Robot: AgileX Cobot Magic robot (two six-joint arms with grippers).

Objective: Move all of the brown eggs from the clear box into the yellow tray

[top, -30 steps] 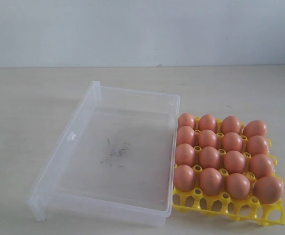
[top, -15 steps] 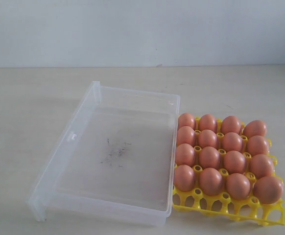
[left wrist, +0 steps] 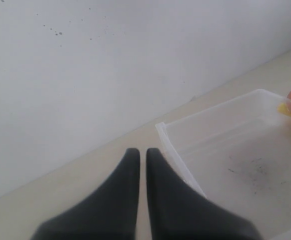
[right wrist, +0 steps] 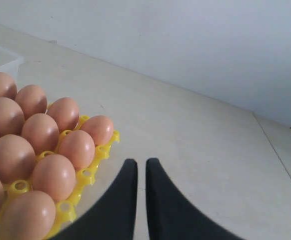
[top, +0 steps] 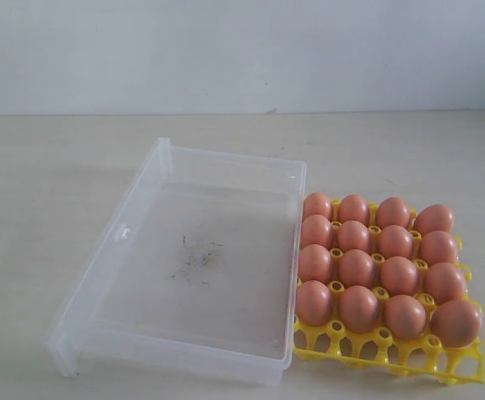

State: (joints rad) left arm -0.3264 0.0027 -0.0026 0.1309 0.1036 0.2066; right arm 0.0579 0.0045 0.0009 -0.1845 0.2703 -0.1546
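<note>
Several brown eggs (top: 357, 268) fill all but the front row of the yellow tray (top: 339, 343), which stands against the right side of the clear box (top: 109, 246). No egg lies in the box; only dark specks mark its floor. Neither arm shows in the exterior view. My left gripper (left wrist: 142, 152) is shut on nothing, hovering over the table beside the clear box (left wrist: 171, 142). My right gripper (right wrist: 141, 162) is shut and empty too, over bare table just off the edge of the yellow tray (right wrist: 88, 172), near the brown eggs (right wrist: 53, 176).
A pale wall (top: 242, 50) rises behind the beige table (top: 42, 183). A seam in the tabletop (right wrist: 278, 155) runs past the right gripper.
</note>
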